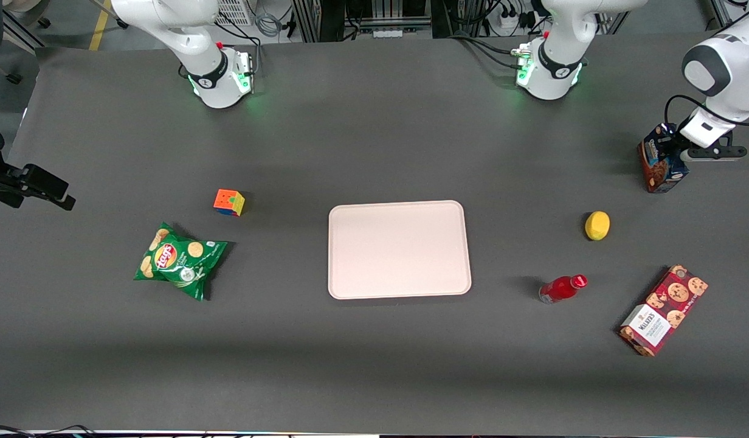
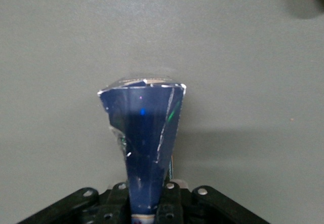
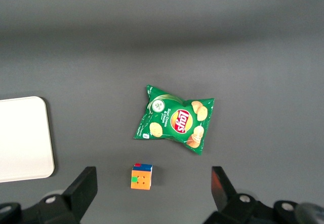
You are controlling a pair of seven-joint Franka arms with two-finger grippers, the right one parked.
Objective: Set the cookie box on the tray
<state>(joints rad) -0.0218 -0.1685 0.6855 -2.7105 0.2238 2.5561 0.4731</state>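
The cookie box (image 1: 661,165) is a small navy carton with a brown cookie front. It stands upright toward the working arm's end of the table, farther from the front camera than the yellow lemon. My left arm's gripper (image 1: 674,146) is at the top of the box. In the left wrist view the gripper (image 2: 147,203) is shut on the navy box (image 2: 144,133), one finger pressing each side. I cannot tell whether the box's base touches the table. The pale pink tray (image 1: 399,249) lies empty at the table's middle, well apart from the box.
A lemon (image 1: 597,225), a lying red bottle (image 1: 562,289) and a long red cookie box (image 1: 663,310) lie between the gripper and the tray's end. A green chips bag (image 1: 179,261) and a colour cube (image 1: 229,202) lie toward the parked arm's end.
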